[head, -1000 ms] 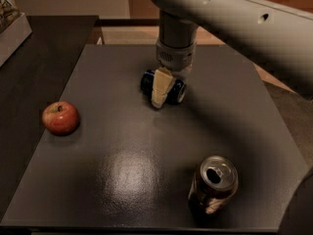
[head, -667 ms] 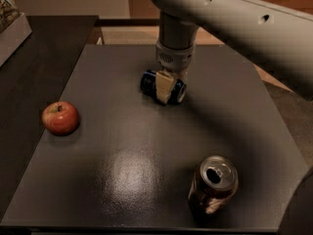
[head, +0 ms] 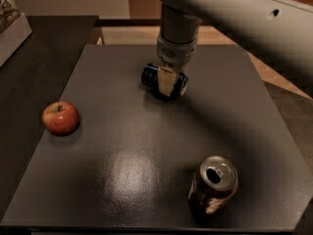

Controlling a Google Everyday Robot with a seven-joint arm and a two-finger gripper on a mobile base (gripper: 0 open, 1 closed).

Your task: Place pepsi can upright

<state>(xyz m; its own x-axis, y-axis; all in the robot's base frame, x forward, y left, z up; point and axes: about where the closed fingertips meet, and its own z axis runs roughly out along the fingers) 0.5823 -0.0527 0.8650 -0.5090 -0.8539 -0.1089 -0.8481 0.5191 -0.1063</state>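
Observation:
The pepsi can [head: 149, 76], dark blue with silver ends, lies on its side at the far middle of the dark table [head: 122, 131]. My gripper [head: 166, 85] comes straight down onto it from the grey arm above. Its jaws straddle the can's middle and are closed on it. One cream finger [head: 166, 81] crosses the front of the can; the other is hidden behind it. The can sits at or just above the table surface.
A red apple [head: 60, 117] rests on the left side of the table. A brown can with an open silver top [head: 213, 184] stands upright at the front right. A pale box [head: 12, 28] sits on the dark surface at the far left.
The cream finger has shifted slightly right and pulled up against the can, from tilted to more upright. The can, apple and brown can stay about where they were.

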